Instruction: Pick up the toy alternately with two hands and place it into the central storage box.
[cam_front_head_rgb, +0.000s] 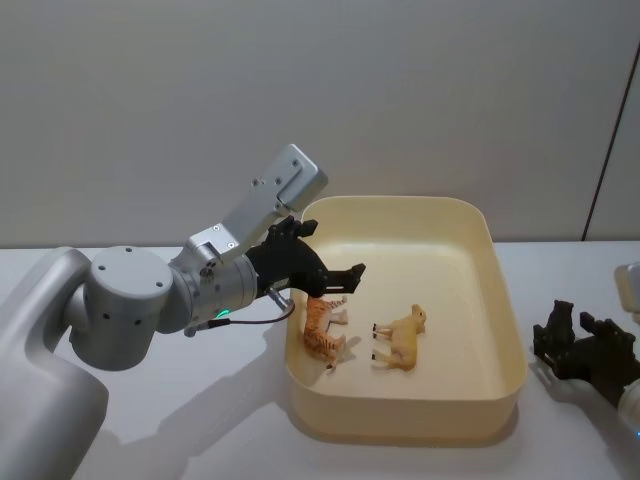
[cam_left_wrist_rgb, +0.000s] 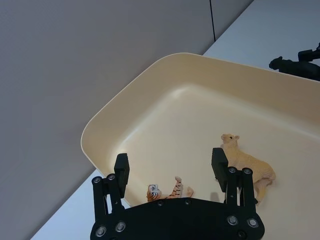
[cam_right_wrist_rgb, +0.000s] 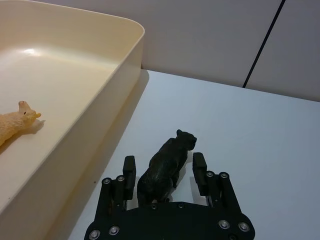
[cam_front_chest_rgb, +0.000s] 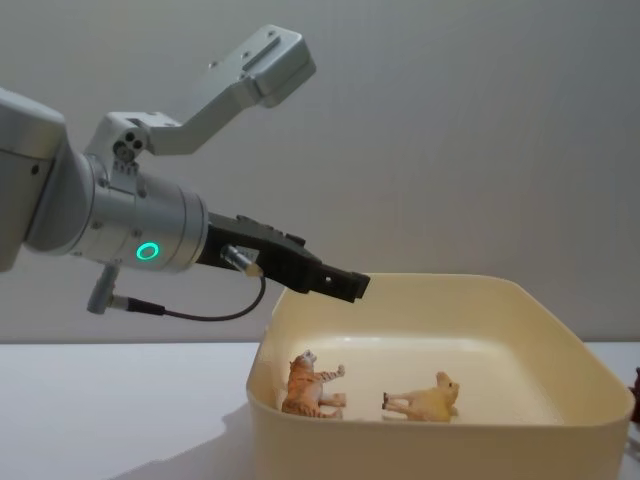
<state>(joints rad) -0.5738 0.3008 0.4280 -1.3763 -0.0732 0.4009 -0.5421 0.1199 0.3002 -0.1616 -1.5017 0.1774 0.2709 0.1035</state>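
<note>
Cream-yellow storage box (cam_front_head_rgb: 505, 330) sits mid-table, holding 2 toys: a striped tiger (cam_front_head_rgb: 320, 335) at 9 o'clock and a tan lamb (cam_front_head_rgb: 402, 340) near centre. Left gripper (cam_front_head_rgb: 335, 262) hangs over the box's 10 o'clock rim, fingers spread, empty. Right gripper (cam_right_wrist_rgb: 165, 175) straddles a black panther toy (cam_right_wrist_rgb: 167, 162) on the table at 3 o'clock, fingers apart.

The white tabletop (cam_front_head_rgb: 200, 400) carries a cream-yellow tub (cam_front_head_rgb: 400, 405) near its middle, and a black animal figure (cam_right_wrist_rgb: 165, 167) stands just to its right.
</note>
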